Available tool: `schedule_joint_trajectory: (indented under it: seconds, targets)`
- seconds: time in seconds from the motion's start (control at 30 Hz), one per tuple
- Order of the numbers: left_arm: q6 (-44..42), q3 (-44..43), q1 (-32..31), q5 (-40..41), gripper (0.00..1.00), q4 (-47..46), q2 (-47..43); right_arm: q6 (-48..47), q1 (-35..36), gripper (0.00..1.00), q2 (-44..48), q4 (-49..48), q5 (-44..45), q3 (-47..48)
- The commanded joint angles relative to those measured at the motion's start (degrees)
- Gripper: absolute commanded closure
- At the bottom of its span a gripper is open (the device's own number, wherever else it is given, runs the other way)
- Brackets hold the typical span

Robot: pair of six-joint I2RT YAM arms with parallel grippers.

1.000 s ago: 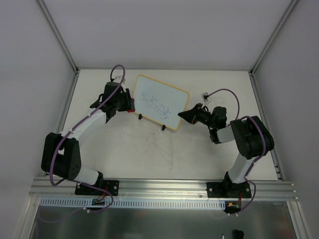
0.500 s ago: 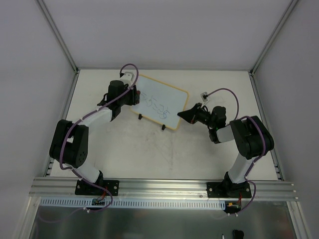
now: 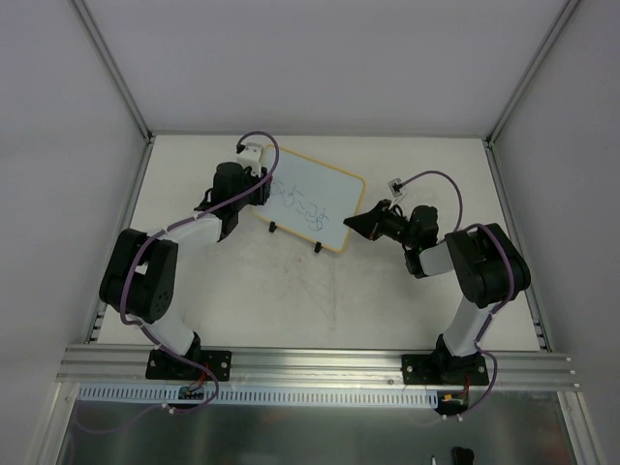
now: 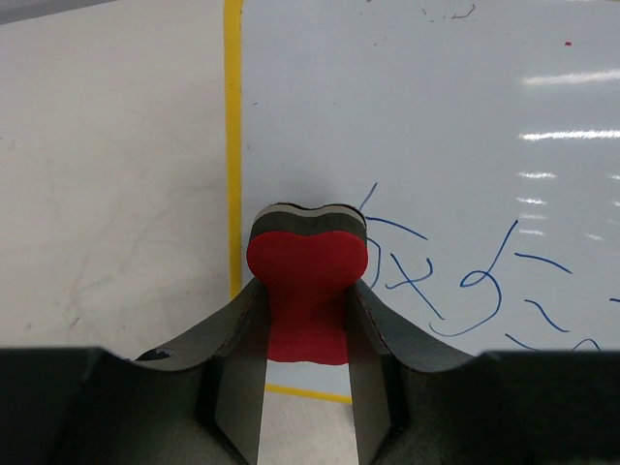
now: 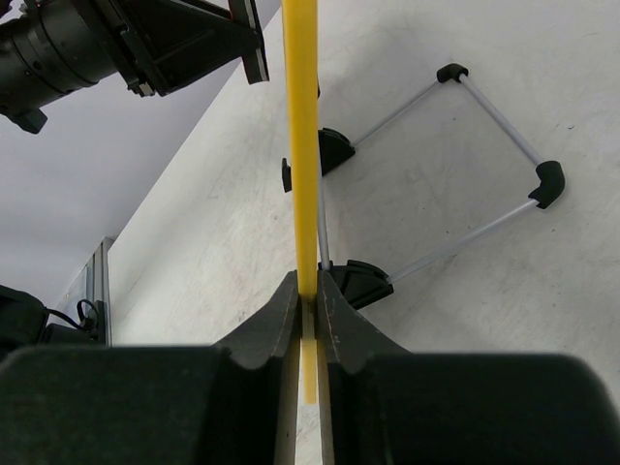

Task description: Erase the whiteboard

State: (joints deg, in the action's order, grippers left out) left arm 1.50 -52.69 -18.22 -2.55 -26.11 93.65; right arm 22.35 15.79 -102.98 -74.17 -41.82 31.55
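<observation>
two arms share one job on the table (image 3: 291,300). the whiteboard (image 3: 325,189) stands tilted on its black feet (image 5: 354,281) toward the far middle of the surface, between the grippers. the right gripper (image 5: 307,291) has its jaws pressed together on the board's yellow frame (image 5: 300,136) at the right end, pinching it edge-on as a brace. the left gripper (image 4: 307,291) pinches a red eraser block (image 4: 307,266) tightly enough to dent its sides. the block's dark end appears to rest on the white face near the board's left edge, just left of the blue scribbles (image 4: 465,281).

the step in hand looks like the first wipe, with nearly all the writing yet to go. doing it well likely means sweeping right across the marks with the eraser's working face flat and the pressure even and modest. the board rests only on a thin wire stand (image 5: 484,107), so it could tip back or skid. the right grip probably has to resist that push the whole way. the scribbles run right and toward the near edge, past the left wrist camera's view, so overlapping passes seem wiser than a single stroke. the eraser should also stay off the frame so it does not twist in the fingers.
</observation>
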Motion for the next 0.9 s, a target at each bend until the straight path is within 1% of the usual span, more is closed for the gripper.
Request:
schedule_joint_trajectory:
  seconds: [0.0,0.17,0.4,0.63,0.87]
  targets:
    - [-2.11,-0.49,-1.03,0.7,1.0,-4.91,1.19,-0.73,0.29,0.95,-0.29,-13.54,0.86,1.76]
    - [-2.11,0.39,-1.56,1.93,1.0,-7.55,2.68,-1.08,-0.15,0.96,-0.99,-13.54,1.74,1.5]
    - [-2.38,0.04,-2.08,2.28,1.0,-7.64,3.91,-1.69,-0.41,1.0,-1.35,-13.54,2.62,0.71]
    - [-2.9,-0.49,-2.26,3.78,1.0,-7.99,4.79,-2.05,-0.59,1.0,-1.0,-13.54,2.98,-0.09]
    - [-1.94,-0.66,-3.05,2.72,1.0,-8.26,6.28,-2.13,-0.5,1.0,-0.82,-13.54,2.8,-0.35]
